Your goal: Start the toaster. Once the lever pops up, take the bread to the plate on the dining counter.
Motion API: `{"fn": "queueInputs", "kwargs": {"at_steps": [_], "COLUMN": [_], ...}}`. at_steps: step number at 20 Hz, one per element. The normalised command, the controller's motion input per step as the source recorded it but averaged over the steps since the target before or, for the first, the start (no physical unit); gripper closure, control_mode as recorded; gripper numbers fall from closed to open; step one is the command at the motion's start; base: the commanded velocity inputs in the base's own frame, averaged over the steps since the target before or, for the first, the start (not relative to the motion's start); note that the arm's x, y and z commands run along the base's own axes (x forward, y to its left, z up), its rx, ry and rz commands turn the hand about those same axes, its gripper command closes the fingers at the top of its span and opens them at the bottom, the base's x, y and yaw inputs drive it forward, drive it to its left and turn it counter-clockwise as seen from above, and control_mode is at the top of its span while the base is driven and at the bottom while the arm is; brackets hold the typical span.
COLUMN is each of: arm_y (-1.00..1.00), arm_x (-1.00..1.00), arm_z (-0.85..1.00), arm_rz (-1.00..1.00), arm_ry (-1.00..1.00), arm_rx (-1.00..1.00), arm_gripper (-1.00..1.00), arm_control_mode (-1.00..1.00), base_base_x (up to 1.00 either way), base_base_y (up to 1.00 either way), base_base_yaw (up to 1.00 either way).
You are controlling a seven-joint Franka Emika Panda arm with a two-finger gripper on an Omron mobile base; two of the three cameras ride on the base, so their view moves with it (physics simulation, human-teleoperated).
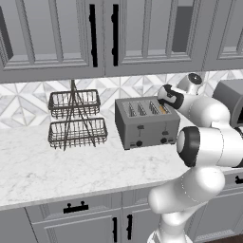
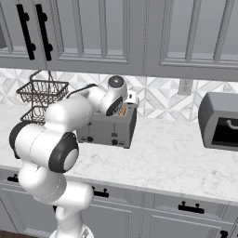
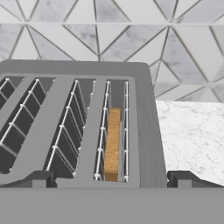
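The table (image 1: pixel 57 166) is a white marble worktop with faint grey veins, its near edge running above grey drawer fronts with black handles. Behind it the wall carries a tiled backsplash (image 3: pixel 131 39) of grey and white triangles, and grey panelled upper cabinets (image 1: pixel 57 38) with long black handles hang above. The toaster (image 1: pixel 147 122) stands on the table near the backsplash, levers and knobs facing the near side. The bread (image 3: pixel 112 146) sits edge-up in the rightmost slot of the toaster, with its top below the slot's rim; the other three slots hold nothing. To the left of the toaster, apart from it, stands a two-tier wire basket rack (image 1: pixel 76 118). To the right, well apart, sits a darker grey rounded appliance (image 2: pixel 221 121) with a dark front opening, and a wall socket (image 2: pixel 185 85) is set in the backsplash above the bare stretch between them. The end effector (image 3: pixel 111 180) hangs over the near edge of the toaster top, above the bread slot, its fingers spread wide and holding nothing.
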Motion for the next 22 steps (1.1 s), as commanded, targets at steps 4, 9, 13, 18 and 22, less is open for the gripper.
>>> {"fn": "queueInputs", "kwargs": {"at_steps": [4, 9, 13, 18, 22], "arm_y": [0.00, 0.00, 0.00, 0.00, 0.00], "arm_x": [0.00, 0.00, 0.00, 0.00, 0.00], "arm_z": [0.00, 0.00, 0.00, 0.00, 0.00], "arm_rz": [0.00, 0.00, 0.00, 0.00, 0.00], "arm_ry": [0.00, 0.00, 0.00, 0.00, 0.00], "arm_rx": [0.00, 0.00, 0.00, 0.00, 0.00], "arm_gripper": [-1.00, -1.00, -1.00, -1.00, -1.00], "arm_control_mode": [-1.00, -1.00, -1.00, -1.00, -1.00], "base_base_x": [0.00, 0.00, 0.00, 0.00, 0.00], "base_base_y": [0.00, 0.00, 0.00, 0.00, 0.00], "base_base_yaw": [0.00, 0.00, 0.00, 0.00, 0.00]}}
